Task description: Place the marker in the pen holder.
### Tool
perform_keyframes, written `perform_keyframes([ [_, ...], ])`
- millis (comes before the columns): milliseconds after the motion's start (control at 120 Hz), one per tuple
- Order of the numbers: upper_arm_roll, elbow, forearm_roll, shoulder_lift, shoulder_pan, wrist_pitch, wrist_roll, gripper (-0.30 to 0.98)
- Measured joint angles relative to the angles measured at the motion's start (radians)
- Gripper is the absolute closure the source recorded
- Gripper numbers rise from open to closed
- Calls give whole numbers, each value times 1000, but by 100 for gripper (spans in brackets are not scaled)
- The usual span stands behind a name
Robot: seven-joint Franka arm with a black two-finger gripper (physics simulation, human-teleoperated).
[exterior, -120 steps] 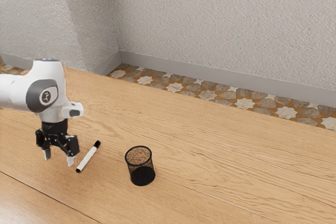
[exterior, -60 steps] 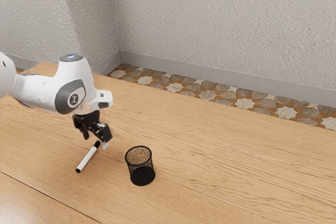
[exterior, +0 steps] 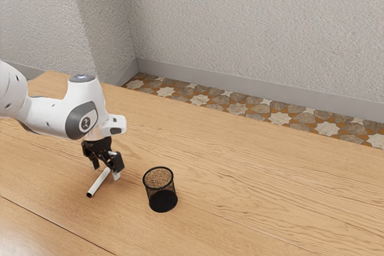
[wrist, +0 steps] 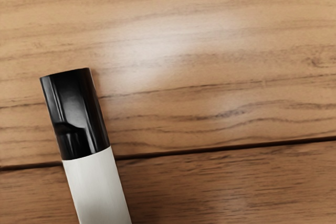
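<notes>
My gripper [exterior: 106, 171] is low over the upper end of the marker in the exterior view, its two fingers standing apart. The white marker [exterior: 98, 184] lies on the table with one black end toward the viewer; its other end is hidden by the gripper. In the wrist view the marker [wrist: 98, 187] shows its black cap and part of its white barrel, under the hand. The black mesh pen holder [exterior: 162, 201] stands upright toward the exterior view's right of the gripper, apart from the marker.
The wooden table [exterior: 240, 178] carries the marker and holder, with a seam along its near part. Beyond its far edge are a patterned tile floor [exterior: 279, 118] and a pale textured wall [exterior: 252, 34].
My hand has moved toward the exterior view's right over the marker's capped end, then lower in the last half second. The marker and pen holder have stayed put.
</notes>
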Motion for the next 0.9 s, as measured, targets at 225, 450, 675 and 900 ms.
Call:
perform_keyframes([
  [225,4,3,-17,33,6,22,16,0],
  [450,5,3,-46,36,22,31,28,0],
  [675,5,3,-60,36,21,33,36,35],
  [900,5,2,-64,36,21,34,42,61],
])
